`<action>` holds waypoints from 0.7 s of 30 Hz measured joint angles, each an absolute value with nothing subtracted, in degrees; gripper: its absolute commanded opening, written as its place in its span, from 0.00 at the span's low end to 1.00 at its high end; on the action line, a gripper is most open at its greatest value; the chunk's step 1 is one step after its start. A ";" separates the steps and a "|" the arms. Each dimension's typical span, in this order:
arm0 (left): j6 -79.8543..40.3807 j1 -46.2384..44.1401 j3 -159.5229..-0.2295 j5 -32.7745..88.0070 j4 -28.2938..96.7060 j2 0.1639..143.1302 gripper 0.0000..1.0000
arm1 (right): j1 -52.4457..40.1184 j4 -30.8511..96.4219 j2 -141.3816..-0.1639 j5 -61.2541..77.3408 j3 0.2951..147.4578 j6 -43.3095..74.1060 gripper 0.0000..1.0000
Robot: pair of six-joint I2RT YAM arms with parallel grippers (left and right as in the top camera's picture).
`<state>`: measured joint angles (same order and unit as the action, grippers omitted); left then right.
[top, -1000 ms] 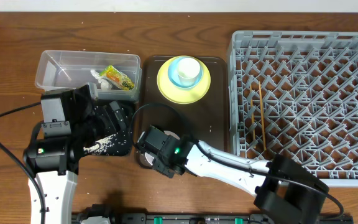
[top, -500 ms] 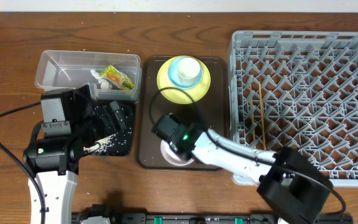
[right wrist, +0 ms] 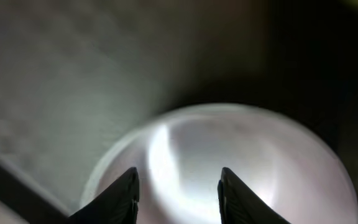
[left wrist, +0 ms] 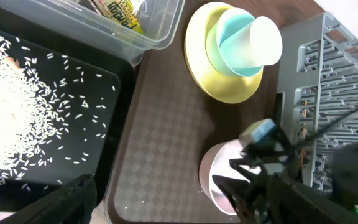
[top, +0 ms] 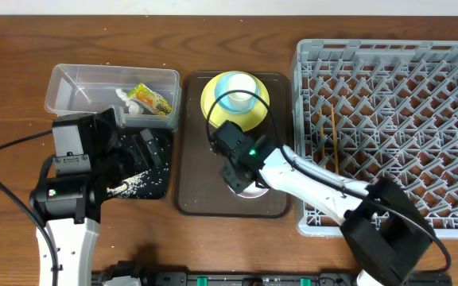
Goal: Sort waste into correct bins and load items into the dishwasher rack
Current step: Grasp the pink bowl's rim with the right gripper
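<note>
The white bowl with its pinkish side rests on the brown tray. My right gripper hovers right over the bowl, open, nothing between its fingertips. The yellow-green plate carries the blue cup and the small white cup. Rice lies in the black tray, under my wide-open, empty left gripper. The clear tub holds the snack wrapper and the paper scrap. Chopsticks lie in the rack.
The grey rack's near wall stands right beside the brown tray's right edge. The right arm stretches from the front right across the rack's corner. The tub, black tray and brown tray sit close together on the wooden table.
My right gripper has carried the bowl rightward across the brown tray, and its jaws have spread apart. The left arm has not moved.
</note>
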<state>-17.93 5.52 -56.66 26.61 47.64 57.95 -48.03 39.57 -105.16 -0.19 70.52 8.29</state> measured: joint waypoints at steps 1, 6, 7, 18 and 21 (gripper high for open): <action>-17.91 5.52 -56.66 26.59 47.64 57.95 0.90 | -48.03 39.62 -104.53 0.45 70.72 8.19 0.40; -17.91 5.52 -56.66 26.59 47.64 57.95 0.90 | -48.03 41.23 -100.51 5.34 71.37 7.79 0.40; -17.91 5.52 -56.66 26.59 47.64 57.95 0.90 | -48.03 41.93 -100.05 6.70 71.46 7.73 0.40; -17.91 5.52 -56.66 26.59 47.62 57.95 0.90 | -51.75 42.02 -101.06 9.93 68.84 7.33 0.38; -17.91 5.52 -56.66 26.59 47.64 57.95 0.90 | -52.88 41.91 -101.75 7.70 67.33 7.66 0.36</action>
